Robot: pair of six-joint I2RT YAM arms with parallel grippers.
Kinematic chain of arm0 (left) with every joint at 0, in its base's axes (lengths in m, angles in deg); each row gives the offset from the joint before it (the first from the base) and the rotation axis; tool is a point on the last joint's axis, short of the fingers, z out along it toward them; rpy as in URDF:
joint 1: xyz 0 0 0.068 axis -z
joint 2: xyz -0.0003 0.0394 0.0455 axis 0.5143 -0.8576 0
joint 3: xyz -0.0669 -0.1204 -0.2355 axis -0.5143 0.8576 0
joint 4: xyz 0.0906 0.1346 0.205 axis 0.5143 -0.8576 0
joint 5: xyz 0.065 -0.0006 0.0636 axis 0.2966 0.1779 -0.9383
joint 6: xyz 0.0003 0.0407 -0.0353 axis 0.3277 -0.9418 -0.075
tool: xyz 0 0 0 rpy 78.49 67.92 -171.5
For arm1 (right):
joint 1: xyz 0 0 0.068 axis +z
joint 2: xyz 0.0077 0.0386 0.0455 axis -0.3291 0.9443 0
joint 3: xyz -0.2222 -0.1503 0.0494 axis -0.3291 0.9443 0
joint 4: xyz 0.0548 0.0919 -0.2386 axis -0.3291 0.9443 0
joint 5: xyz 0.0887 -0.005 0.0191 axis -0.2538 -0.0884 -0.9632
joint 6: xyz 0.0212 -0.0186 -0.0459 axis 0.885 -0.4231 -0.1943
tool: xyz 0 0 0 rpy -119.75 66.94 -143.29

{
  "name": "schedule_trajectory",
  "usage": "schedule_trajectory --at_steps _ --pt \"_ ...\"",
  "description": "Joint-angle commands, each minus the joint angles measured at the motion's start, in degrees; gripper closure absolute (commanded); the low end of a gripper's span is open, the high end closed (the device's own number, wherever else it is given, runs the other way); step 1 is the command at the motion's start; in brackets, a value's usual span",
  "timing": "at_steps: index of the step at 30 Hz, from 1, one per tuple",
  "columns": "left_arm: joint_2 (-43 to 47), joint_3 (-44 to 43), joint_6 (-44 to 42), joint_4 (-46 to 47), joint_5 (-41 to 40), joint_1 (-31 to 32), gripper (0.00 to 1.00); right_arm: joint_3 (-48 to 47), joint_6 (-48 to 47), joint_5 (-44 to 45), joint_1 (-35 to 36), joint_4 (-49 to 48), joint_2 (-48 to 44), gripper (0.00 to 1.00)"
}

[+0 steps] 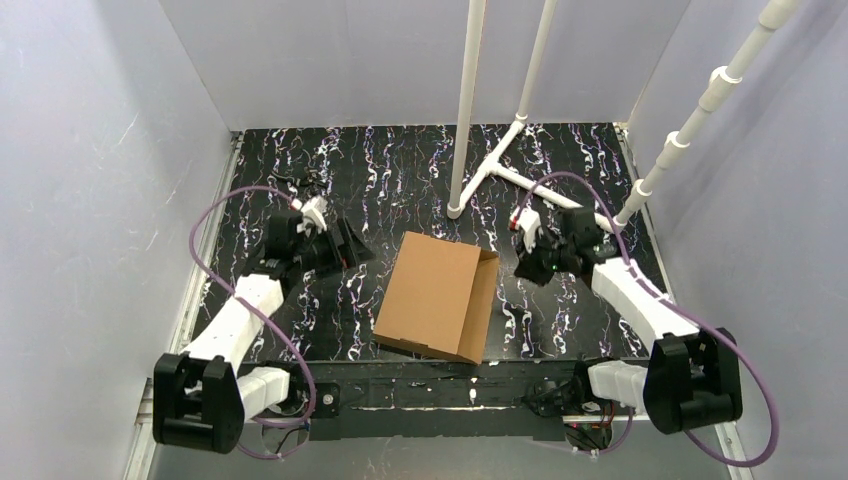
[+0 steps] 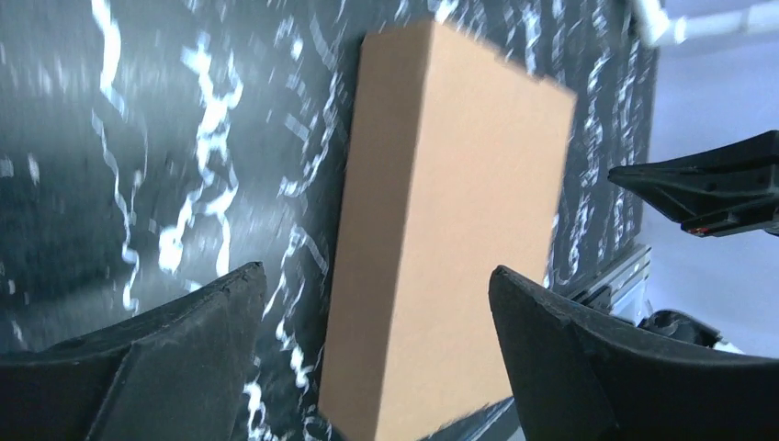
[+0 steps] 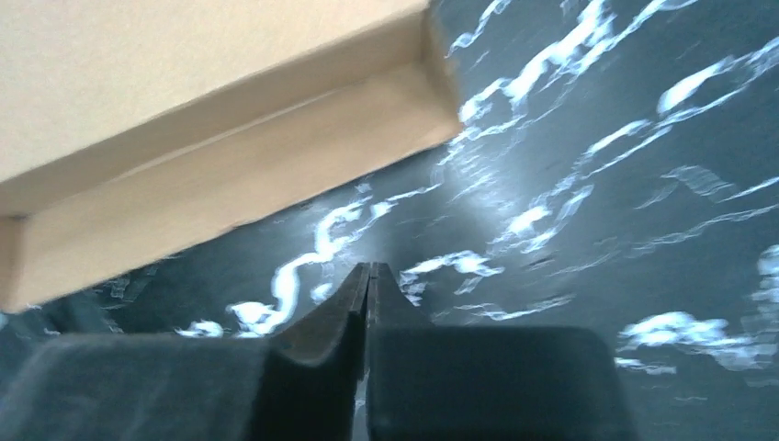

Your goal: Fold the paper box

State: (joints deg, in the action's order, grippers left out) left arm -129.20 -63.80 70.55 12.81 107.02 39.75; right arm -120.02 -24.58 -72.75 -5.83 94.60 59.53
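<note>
The box (image 1: 437, 295) sits folded mid-table, a shallow brown block on the black marbled table (image 1: 400, 180). To its left, the left gripper (image 2: 377, 269) gapes wide, empty. To its right, the right gripper (image 3: 369, 271) is pinched together, holding nothing. White pipes (image 1: 468, 100) stand beyond.

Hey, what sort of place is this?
Likely a robot lab test cell: plain white walls enclose a black marbled table, with the left arm and right arm mounted at its near edge.
</note>
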Motion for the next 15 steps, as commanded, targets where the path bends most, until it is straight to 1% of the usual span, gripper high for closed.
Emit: schedule_trajectory --at_steps 1,2,4,6,8,11,13,15 --pt "7.20 8.02 4.58 -4.35 -2.37 -0.45 0.20 10.28 19.99 -0.54 -0.72 -17.00 -5.67 0.99" --pt "8.11 9.52 6.12 -3.98 -3.50 -0.36 0.33 10.26 24.87 2.94 -1.07 -18.25 -5.71 0.99" --pt "8.52 10.74 8.43 -3.52 -2.50 -0.28 0.58 10.53 30.42 6.75 -1.40 -19.15 -4.20 0.99" --pt "7.92 10.56 9.88 -4.73 -3.76 -0.12 0.76 11.74 33.46 7.94 -1.71 -20.31 -1.21 0.99" --pt "7.46 10.77 10.61 -6.61 -8.05 0.03 0.84 12.72 35.90 6.66 -1.73 -22.38 1.96 0.99" --pt "5.38 10.21 11.54 -7.69 -12.79 0.74 0.90 11.15 38.44 3.37 -1.70 -23.89 8.85 0.99" --pt "1.80 9.89 11.52 -5.73 -12.24 2.19 0.90 9.08 39.53 1.24 -1.63 -24.79 14.02 0.99" --pt "-3.89 9.06 10.99 -2.95 -8.51 4.57 0.91 6.85 40.89 -1.21 -1.06 -26.40 18.18 0.99"
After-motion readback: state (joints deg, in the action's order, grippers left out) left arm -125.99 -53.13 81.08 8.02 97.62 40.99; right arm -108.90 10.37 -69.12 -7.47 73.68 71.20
